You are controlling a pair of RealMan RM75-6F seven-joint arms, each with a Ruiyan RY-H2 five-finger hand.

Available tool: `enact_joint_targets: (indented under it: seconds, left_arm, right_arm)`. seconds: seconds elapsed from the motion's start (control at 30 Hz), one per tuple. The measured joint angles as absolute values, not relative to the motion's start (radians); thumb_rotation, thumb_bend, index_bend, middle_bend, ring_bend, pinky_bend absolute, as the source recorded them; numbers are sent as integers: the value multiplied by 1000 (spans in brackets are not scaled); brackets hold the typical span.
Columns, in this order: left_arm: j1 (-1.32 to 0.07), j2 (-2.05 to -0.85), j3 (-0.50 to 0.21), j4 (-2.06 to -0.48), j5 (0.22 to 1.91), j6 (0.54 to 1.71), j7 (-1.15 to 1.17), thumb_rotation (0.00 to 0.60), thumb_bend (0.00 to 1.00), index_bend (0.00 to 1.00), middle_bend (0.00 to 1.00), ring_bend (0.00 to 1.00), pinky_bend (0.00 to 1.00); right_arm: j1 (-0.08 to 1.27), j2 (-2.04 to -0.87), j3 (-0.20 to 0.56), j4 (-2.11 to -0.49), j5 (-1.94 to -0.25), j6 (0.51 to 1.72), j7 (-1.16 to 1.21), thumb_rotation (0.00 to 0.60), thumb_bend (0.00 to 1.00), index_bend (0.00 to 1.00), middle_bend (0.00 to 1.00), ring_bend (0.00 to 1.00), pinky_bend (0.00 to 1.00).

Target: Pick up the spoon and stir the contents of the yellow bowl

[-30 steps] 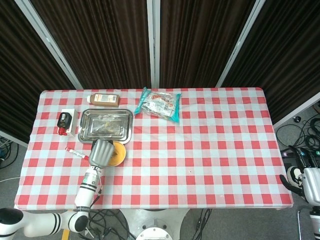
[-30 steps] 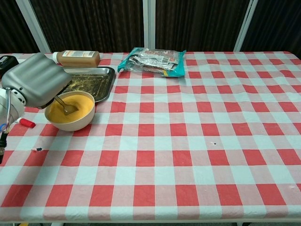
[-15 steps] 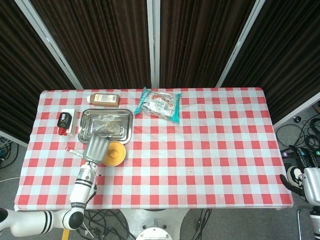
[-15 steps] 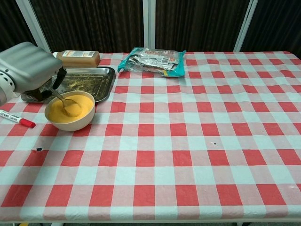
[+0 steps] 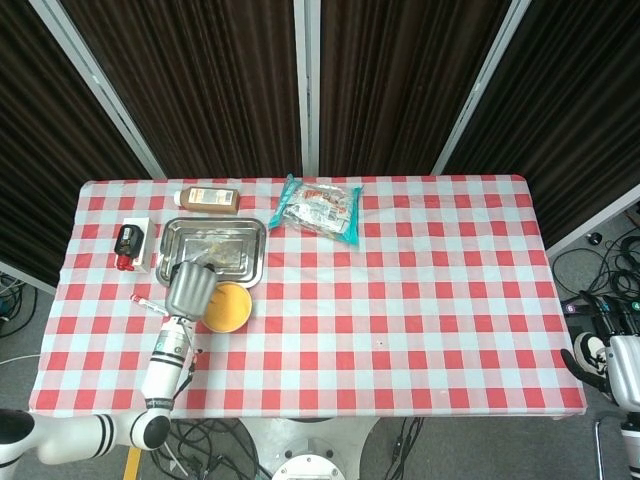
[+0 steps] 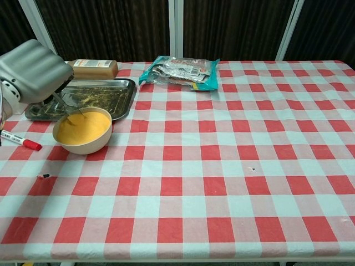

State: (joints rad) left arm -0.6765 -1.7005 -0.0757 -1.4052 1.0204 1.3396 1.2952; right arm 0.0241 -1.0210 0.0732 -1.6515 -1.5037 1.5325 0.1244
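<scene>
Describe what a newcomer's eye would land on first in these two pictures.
The left robot hand stands out first, at the table's left end, holding a spoon that dips into the yellow bowl of orange-yellow contents. Just behind them lies a soiled metal tray, and further back a teal snack packet on the red-checked tablecloth.

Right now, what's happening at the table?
The left hand holds a spoon whose tip dips into the yellow bowl near its far-left edge, so stirring looks under way. The bowl stands on the checked tablecloth just in front of a metal tray, with a red-capped marker lying to its left. A brown bottle and a snack packet lie at the back. The right hand hangs off the table's right edge, away from the job.
</scene>
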Motion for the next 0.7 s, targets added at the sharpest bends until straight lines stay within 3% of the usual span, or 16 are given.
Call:
enact_joint_targets:
  seconds: [0.43, 0.7]
  left_arm:
    - [-659, -1746, -45, -1400, 1036, 1315, 1286, 600, 419, 643, 946, 949, 1000]
    - [-649, -1708, -71, -1471, 998, 1260, 1178, 600, 420, 642, 948, 949, 1000]
  right_arm:
    - [26, -1024, 73, -1650, -1500, 1526, 123, 600, 191, 116, 287, 114, 233]
    - [23, -1024, 74, -1647, -1500, 1531, 128, 600, 190, 116, 287, 114, 235]
